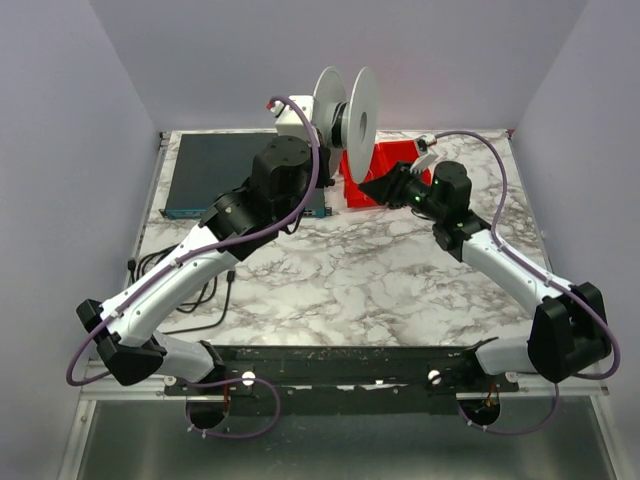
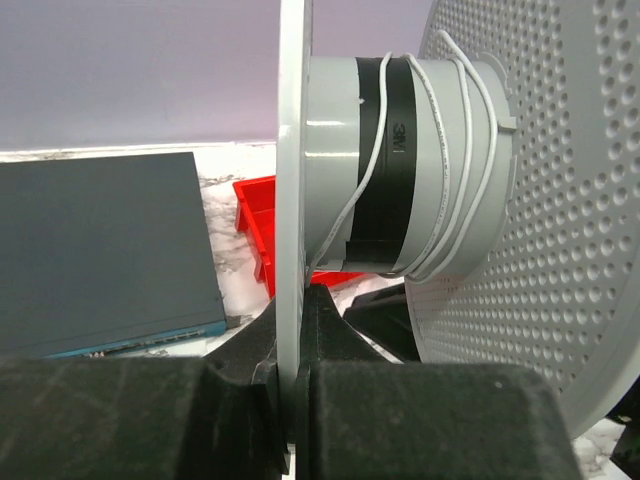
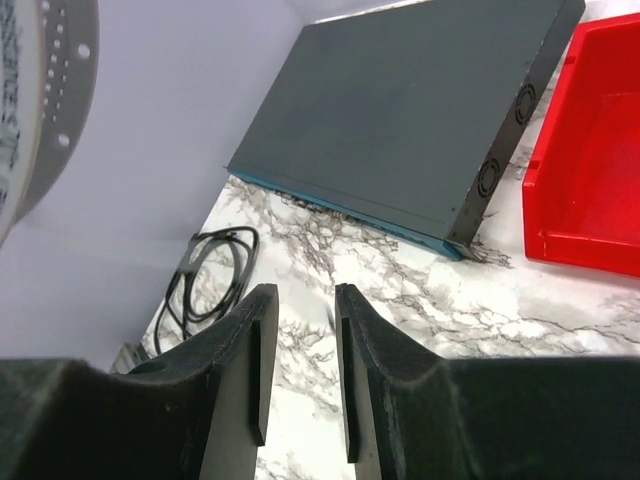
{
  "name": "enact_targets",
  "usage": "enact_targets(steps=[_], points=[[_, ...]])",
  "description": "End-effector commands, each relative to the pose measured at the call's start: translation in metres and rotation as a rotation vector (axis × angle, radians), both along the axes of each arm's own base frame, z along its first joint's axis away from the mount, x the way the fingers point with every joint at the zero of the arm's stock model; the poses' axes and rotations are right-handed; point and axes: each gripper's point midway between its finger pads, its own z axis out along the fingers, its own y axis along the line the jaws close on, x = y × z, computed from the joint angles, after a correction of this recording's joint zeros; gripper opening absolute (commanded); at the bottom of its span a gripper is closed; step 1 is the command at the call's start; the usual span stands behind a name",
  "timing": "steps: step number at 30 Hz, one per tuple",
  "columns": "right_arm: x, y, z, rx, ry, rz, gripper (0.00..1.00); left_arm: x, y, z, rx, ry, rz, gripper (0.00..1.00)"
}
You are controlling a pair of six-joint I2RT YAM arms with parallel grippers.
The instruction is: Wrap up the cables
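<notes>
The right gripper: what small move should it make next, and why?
Probably it should move toward the spool and take hold of the cable. The right gripper stands open with nothing between its fingers, pointing nearly sideways. The left gripper clamps the spool's flange, and only a few loose turns lie on the hub. I cannot tell where the free end lies.

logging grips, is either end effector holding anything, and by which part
The left end effector grips the spool by the edge of its solid flange, with cable wound on its hub. The right end effector is open and holds nothing.
</notes>
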Motion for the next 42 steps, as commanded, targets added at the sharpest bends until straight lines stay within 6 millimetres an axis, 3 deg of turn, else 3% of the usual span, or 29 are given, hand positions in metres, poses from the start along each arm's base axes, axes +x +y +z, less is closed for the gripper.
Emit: enact_targets(steps=[1,12,19,32,42], points=[[-0.010,0.000,0.017,0.041,-0.050,0.021,0.37,0.002,0.005,0.037,-0.067,-0.083,0.040,0.00],[-0.012,-0.008,0.021,0.029,-0.065,-0.018,0.42,0.000,-0.001,0.041,-0.045,-0.095,0.043,0.00],[-0.013,-0.024,0.029,0.050,-0.115,-0.112,0.53,-0.002,-0.003,0.053,-0.041,-0.094,0.043,0.00],[-0.016,-0.051,0.038,-0.032,-0.108,-0.235,0.61,-0.015,-0.008,0.055,-0.003,-0.031,-0.030,0.00],[-0.006,-0.030,0.044,-0.006,-0.179,-0.127,0.69,-0.038,-0.002,0.074,-0.015,-0.009,-0.121,0.00]])
